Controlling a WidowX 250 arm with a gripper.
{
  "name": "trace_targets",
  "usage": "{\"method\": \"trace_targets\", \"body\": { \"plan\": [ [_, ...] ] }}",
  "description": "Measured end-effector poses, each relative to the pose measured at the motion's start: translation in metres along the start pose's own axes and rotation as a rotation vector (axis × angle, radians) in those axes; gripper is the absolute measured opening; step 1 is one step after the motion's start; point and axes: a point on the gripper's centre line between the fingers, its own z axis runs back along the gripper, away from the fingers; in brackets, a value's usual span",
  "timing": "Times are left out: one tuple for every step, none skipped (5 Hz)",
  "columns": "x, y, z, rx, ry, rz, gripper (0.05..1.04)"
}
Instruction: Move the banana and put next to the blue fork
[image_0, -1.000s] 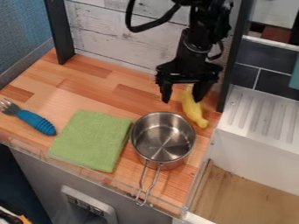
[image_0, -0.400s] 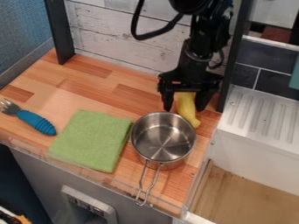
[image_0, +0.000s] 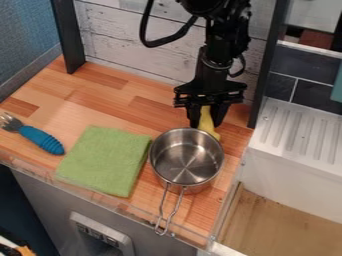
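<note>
Tool (image_0: 206, 125) apparently pinching banana (image_0: 206, 119); long axis back-to-front, visible tip pointing frontward, beside pot (image_0: 186, 167).

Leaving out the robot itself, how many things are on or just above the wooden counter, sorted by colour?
Blue-handled: 1, the fork
Green: 1, the folded cloth
Silver: 1, the pot
Yellow: 1, the banana
Total: 4
</note>
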Motion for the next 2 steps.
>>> {"method": "trace_targets", "body": {
  "plan": [
    [-0.0017,0.0024,-0.0020,0.005,0.009,0.019,0.476],
    [-0.0012,0.0085,-0.0019,0.002,-0.003,0.037,0.476]
  ]
}}
